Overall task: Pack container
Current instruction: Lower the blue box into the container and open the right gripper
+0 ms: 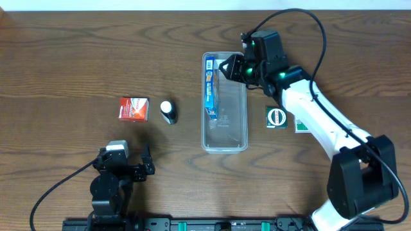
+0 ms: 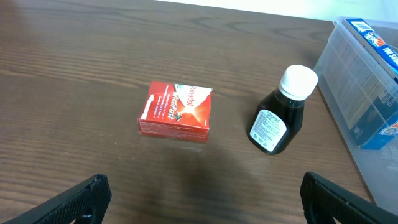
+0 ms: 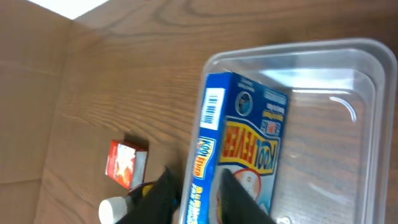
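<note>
The container [image 1: 243, 122] is a long clear plastic bin in the middle of the table; it also shows in the right wrist view [image 3: 373, 53] and at the right edge of the left wrist view [image 2: 351, 68]. A blue-and-white carton [image 1: 210, 90] stands on edge along its left wall. My right gripper [image 1: 226, 67] is over the bin's far end. In the right wrist view its fingers [image 3: 199, 193] are closing above the carton [image 3: 249, 134]. My left gripper [image 2: 205, 199] is open and empty near the front edge [image 1: 125, 157].
A red box [image 1: 133, 108] [image 2: 176, 111] and a dark bottle with a white cap [image 1: 168, 111] [image 2: 278, 115] lie left of the bin. A green box [image 1: 276, 117] and a smaller pack [image 1: 300, 125] lie to its right, by my right arm.
</note>
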